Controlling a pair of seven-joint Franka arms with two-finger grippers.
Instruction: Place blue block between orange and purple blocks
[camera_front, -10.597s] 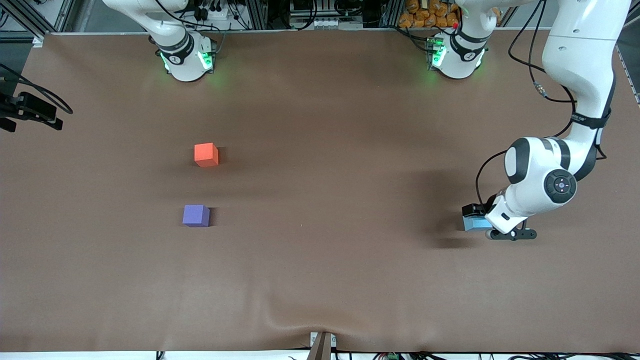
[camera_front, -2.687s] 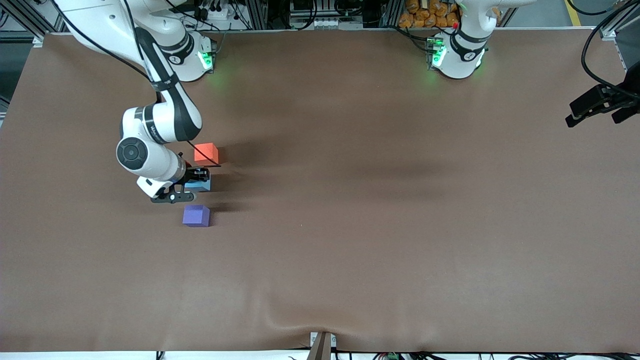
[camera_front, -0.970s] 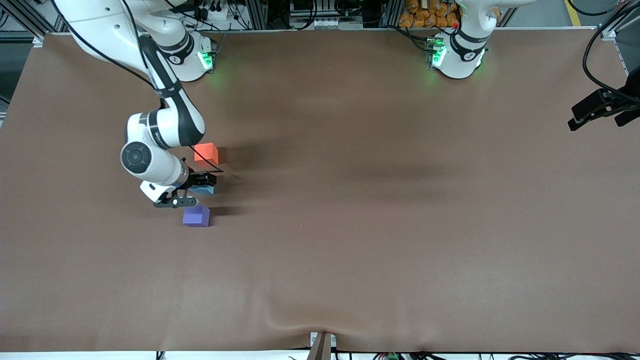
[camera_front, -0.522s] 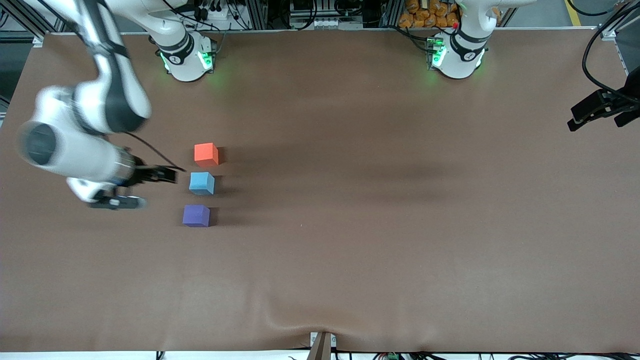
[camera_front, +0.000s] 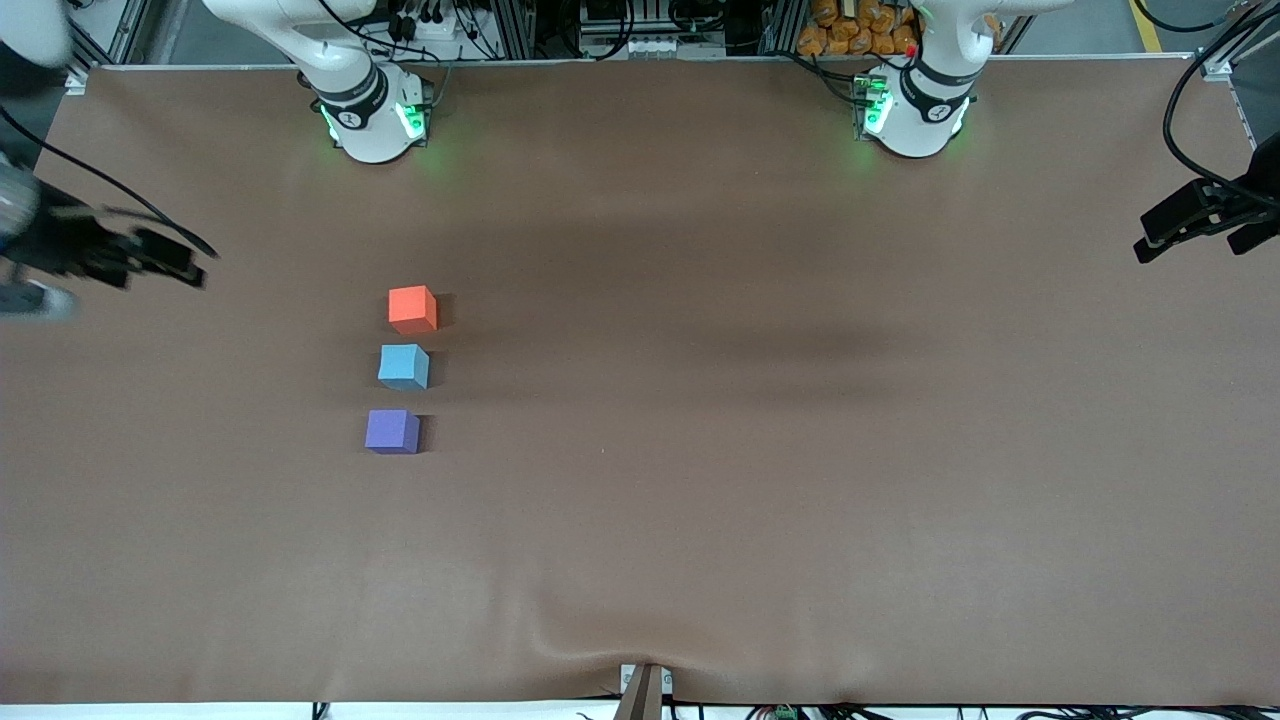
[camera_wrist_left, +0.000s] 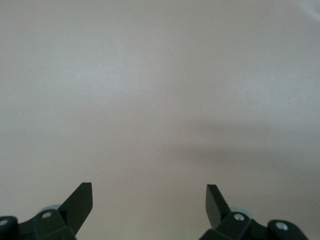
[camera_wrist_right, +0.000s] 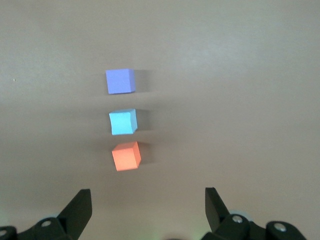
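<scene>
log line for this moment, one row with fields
blue block: on table between orange block and purple block | right gripper: open, empty | left gripper: open, waiting

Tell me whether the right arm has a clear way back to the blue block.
Probably yes: the right gripper hangs open, nothing lies between it and the blue block, though the orange block and purple block flank it closely.

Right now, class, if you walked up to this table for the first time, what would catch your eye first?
Three small matte cubes in a short row toward the right arm's end of the brown table: the orange-red cube farthest from the front camera, the sky-blue cube between, the violet-purple cube nearest. None touch. The right gripper and left gripper hang at the table's ends, jaws open and empty.
</scene>
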